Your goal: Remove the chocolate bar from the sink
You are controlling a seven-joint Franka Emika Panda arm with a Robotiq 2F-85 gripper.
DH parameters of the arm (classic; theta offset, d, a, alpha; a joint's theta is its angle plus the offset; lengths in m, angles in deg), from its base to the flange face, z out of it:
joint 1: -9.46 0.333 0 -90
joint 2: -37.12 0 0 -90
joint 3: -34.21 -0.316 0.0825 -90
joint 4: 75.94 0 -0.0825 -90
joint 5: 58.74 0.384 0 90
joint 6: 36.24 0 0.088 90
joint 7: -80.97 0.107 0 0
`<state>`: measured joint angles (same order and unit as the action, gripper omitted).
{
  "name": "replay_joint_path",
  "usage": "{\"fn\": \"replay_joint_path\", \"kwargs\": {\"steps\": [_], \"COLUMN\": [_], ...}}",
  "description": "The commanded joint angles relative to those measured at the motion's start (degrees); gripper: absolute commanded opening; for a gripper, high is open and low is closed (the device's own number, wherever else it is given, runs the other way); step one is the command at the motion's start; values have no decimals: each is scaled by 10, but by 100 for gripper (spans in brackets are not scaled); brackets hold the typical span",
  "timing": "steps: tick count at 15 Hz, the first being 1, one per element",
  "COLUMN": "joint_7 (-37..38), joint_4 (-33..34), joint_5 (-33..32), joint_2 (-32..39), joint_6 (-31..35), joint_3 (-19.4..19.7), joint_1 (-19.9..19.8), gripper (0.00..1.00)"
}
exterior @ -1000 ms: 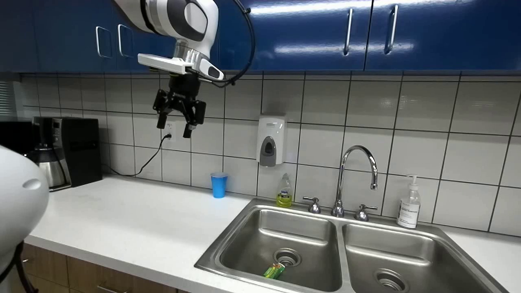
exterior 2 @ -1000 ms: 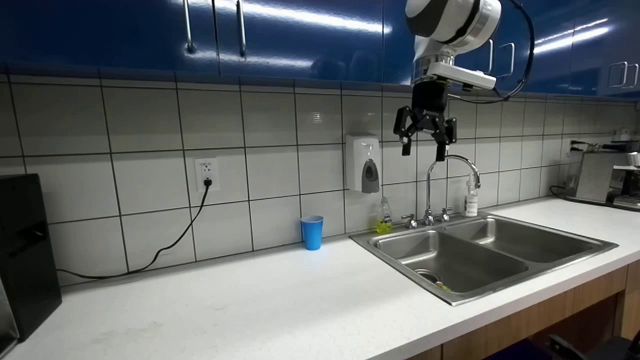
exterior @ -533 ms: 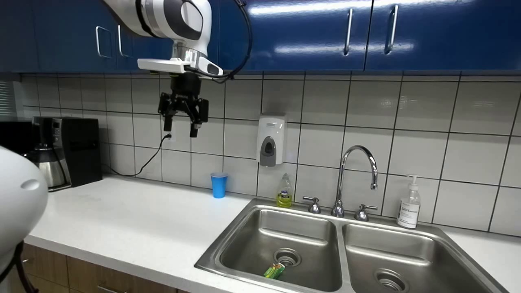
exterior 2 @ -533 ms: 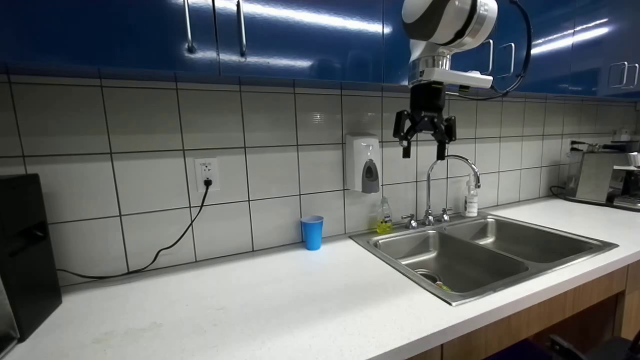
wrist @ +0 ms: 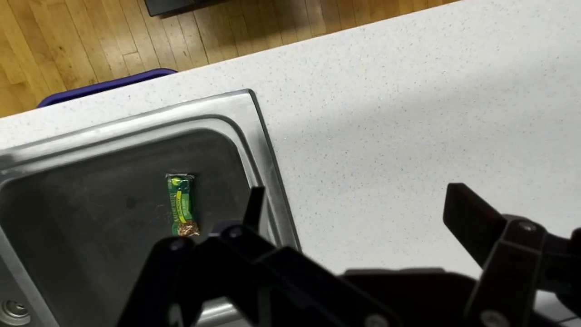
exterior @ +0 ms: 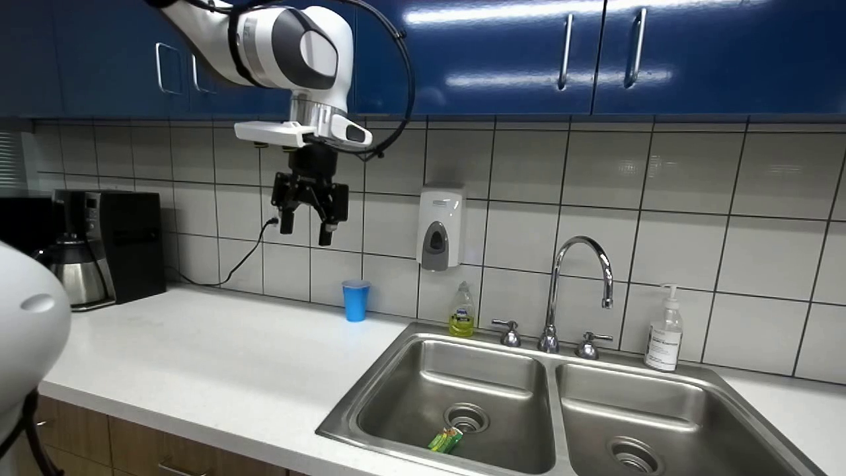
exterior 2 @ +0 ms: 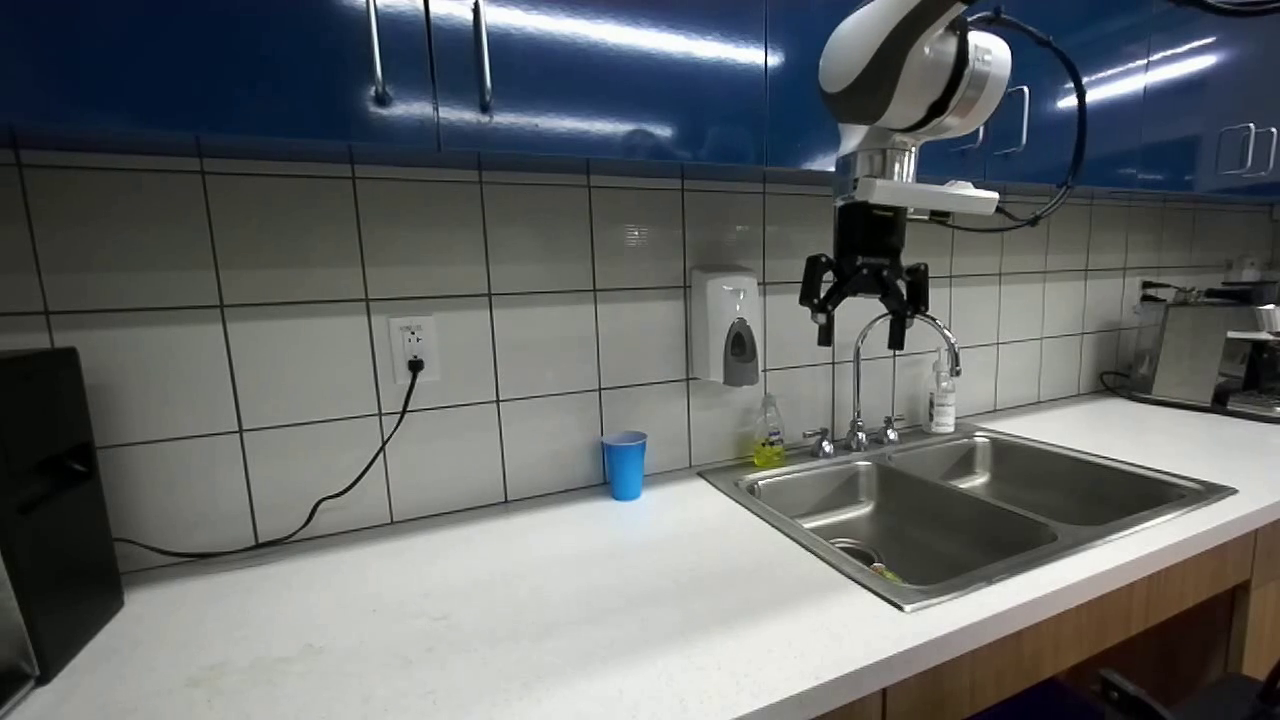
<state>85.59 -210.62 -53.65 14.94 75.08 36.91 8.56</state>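
The chocolate bar is a green packet (exterior: 445, 439) lying on the floor of a sink basin near its drain. In an exterior view only a small part of the chocolate bar (exterior 2: 885, 573) shows past the rim. In the wrist view the whole bar (wrist: 182, 204) shows, left of the left finger. The steel double sink (exterior: 558, 416) has its rim (wrist: 259, 145) crossing behind that finger in the wrist view. My gripper (exterior: 305, 234) is open and empty, high above the counter, well above the bar. It also shows open in the wrist view (wrist: 356, 190).
A chrome faucet (exterior: 552, 291) rises behind the sink. A dish soap bottle (exterior: 462, 311), a pump bottle (exterior: 664, 330) and a blue cup (exterior: 355, 301) stand along the wall. A dispenser (exterior 2: 727, 325) hangs on the tiles. A black coffee machine (exterior: 122, 244) stands on the counter.
My gripper has moved down and slightly to the right in both exterior views over the last half second. It stays open. The chocolate bar has not moved.
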Motion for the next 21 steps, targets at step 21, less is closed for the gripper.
{"fn": "replay_joint_path", "kwargs": {"steps": [21], "joint_7": [-142], "joint_4": [78], "joint_5": [83], "joint_2": [274], "joint_6": [122], "joint_3": [116], "joint_1": [-88], "gripper": [100]}}
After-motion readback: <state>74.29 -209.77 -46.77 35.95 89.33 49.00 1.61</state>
